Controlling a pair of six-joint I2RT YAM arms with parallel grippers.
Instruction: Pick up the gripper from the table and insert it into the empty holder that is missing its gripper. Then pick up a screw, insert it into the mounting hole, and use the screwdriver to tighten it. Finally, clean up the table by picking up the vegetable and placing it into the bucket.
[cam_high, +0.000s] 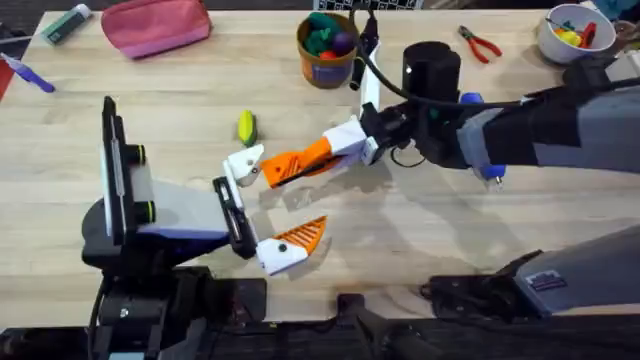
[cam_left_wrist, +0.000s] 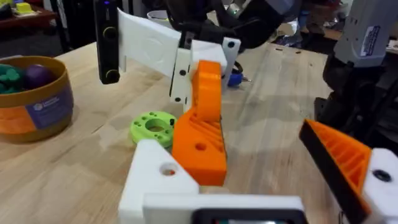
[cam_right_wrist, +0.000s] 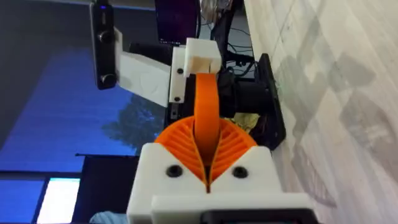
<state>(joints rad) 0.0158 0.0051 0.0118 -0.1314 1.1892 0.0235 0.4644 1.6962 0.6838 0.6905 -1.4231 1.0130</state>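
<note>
Left arm (cam_high: 150, 215): black base and links, grey-white forearm shell with a purple-blue stripe, two lime-green rings on the black upright link. Left gripper (cam_high: 262, 210): white angular finger mounts with dark screw holes; the near mount carries an orange ribbed wedge pad with a black face.

Right arm (cam_high: 540, 125): grey and black shells, black cylindrical motor housing, black cable looping along it, white label with dark print on the near link. Right gripper (cam_right_wrist: 206, 165): white mounts, two black screws, orange ribbed pads.
</note>
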